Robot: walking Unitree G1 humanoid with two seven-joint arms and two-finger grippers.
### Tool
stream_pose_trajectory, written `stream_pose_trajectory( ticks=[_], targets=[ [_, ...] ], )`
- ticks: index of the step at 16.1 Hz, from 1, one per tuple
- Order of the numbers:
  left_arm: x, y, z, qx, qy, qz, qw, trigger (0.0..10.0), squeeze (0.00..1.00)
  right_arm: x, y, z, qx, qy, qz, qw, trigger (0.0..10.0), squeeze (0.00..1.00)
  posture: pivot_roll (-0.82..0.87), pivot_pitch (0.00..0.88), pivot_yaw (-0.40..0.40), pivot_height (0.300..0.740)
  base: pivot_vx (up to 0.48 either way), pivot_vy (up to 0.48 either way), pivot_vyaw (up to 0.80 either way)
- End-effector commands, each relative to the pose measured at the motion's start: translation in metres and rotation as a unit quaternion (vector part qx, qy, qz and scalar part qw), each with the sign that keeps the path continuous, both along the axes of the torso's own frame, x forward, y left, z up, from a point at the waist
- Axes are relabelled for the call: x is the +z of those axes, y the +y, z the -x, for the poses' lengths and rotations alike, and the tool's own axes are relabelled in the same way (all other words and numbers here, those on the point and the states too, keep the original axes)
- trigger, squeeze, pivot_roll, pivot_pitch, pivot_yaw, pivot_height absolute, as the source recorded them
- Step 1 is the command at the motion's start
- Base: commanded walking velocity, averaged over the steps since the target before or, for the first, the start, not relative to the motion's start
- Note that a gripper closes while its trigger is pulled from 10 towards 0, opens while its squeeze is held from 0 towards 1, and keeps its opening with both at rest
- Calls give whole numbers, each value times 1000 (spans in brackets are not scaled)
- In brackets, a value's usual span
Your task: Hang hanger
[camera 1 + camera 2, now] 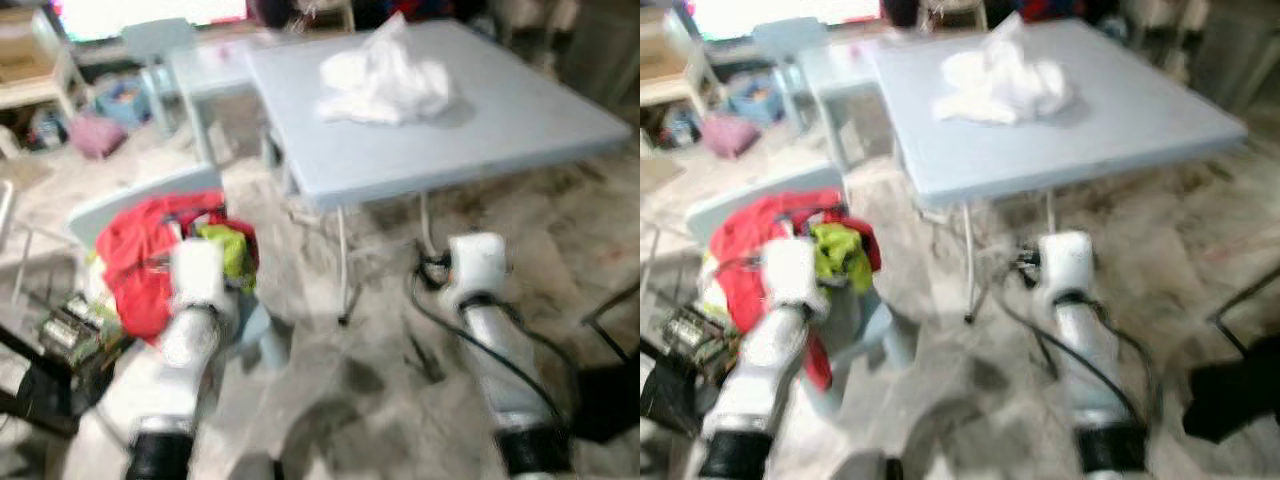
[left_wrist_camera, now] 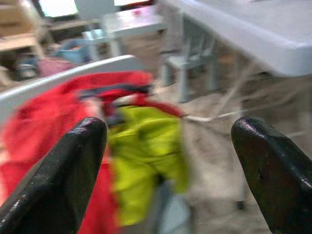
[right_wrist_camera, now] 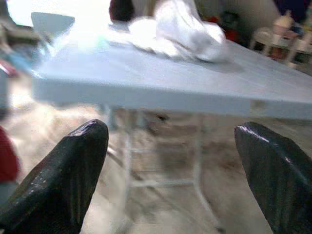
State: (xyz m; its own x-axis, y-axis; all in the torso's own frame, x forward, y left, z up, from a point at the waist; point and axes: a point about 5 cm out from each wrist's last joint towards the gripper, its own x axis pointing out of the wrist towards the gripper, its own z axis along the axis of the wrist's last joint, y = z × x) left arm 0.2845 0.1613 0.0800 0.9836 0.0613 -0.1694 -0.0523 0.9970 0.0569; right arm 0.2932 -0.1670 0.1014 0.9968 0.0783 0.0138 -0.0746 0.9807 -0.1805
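The pictures are blurred. A pile of red clothing [image 1: 140, 255] with a yellow-green garment [image 1: 228, 250] lies on a pale blue chair [image 1: 120, 200] at my left. No hanger can be made out. My left gripper [image 2: 170, 134] is open and faces this pile from a short way off; the yellow-green garment [image 2: 146, 156] lies between its black fingers [image 2: 63, 165] in the wrist view. My right gripper [image 3: 170, 134] is open, empty, and points at the edge of the pale blue table [image 3: 146, 87]. A crumpled white cloth [image 1: 385, 80] lies on that table [image 1: 480, 130].
Thin metal table legs [image 1: 343, 265] stand just ahead between my arms. A second small table [image 1: 205, 60] and a chair stand behind. Boxes and bags clutter the far left [image 1: 95, 130]. A dark object [image 1: 610, 395] sits on the floor at my right.
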Motion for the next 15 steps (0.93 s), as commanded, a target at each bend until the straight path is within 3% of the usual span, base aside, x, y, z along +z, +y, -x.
stream_pose_trajectory(
  ticks=[1, 10, 15],
  targets=[
    [4, -7, -2, -13, -9, 11, 1000, 10000, 0, 3, -11, 1, -12, -5, 1, 1000, 10000, 0, -54, 0, 30, 740, 0, 379, 0],
    [6, -14, -1, -37, -11, 15, 999, 10000, 0, 2, -10, 4, -8, -4, -1, 1000, 10000, 0, -55, 0, 38, 740, 0, 480, 0],
    [14, -19, 0, -71, -40, 30, 996, 10000, 0, 2, -9, 5, -6, -5, 0, 1000, 10000, 0, -55, 0, 39, 740, 0, 0, 0]
  ],
)
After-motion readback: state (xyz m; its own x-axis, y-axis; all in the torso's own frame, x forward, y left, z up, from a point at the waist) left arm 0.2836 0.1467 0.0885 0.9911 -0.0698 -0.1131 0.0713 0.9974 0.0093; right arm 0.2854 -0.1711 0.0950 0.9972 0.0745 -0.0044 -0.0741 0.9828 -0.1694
